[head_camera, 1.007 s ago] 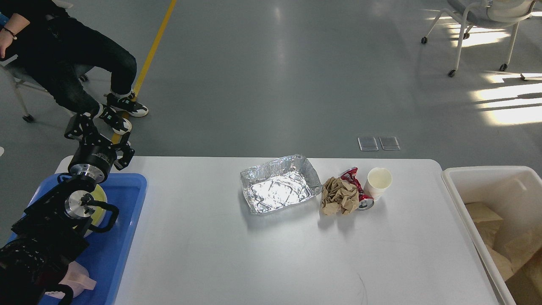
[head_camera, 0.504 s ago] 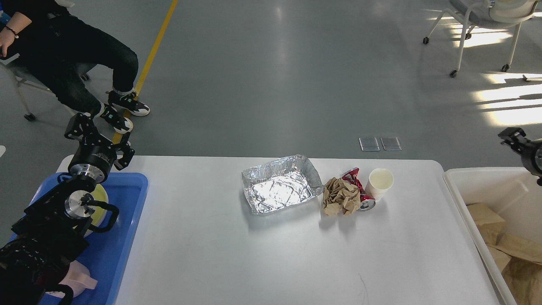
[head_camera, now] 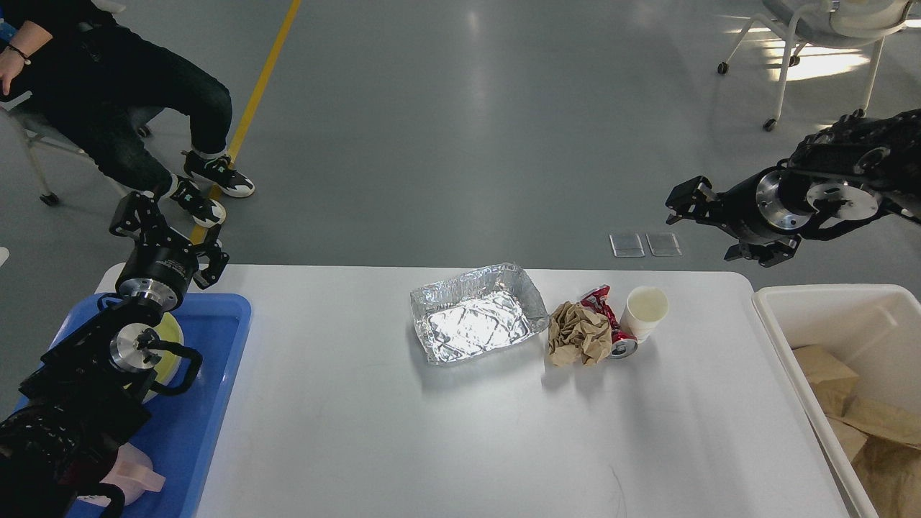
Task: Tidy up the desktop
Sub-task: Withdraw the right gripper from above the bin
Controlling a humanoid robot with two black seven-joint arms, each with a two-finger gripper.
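The white desktop (head_camera: 446, 432) carries a crumpled foil tray (head_camera: 475, 314) at its middle back. Right of it lie a ball of brown paper (head_camera: 578, 334), a crushed red can (head_camera: 613, 328) and an upright white paper cup (head_camera: 646, 311), all close together. My left gripper (head_camera: 171, 236) is open and empty, above the far end of the blue tray (head_camera: 216, 374). My right gripper (head_camera: 701, 224) is open and empty. It hangs in the air beyond the table's far right edge, up and to the right of the cup.
The blue tray holds a pale yellow plate (head_camera: 170, 332) and a pink object (head_camera: 138, 471), partly under my left arm. A white bin (head_camera: 806, 302) with brown paper (head_camera: 881, 432) stands at the right. A seated person (head_camera: 108, 93) is at the far left; a chair (head_camera: 827, 29) at the far right.
My right arm has come in from the right edge and swung left and up, over the bin's far corner. The left arm and the things on the table have not moved.
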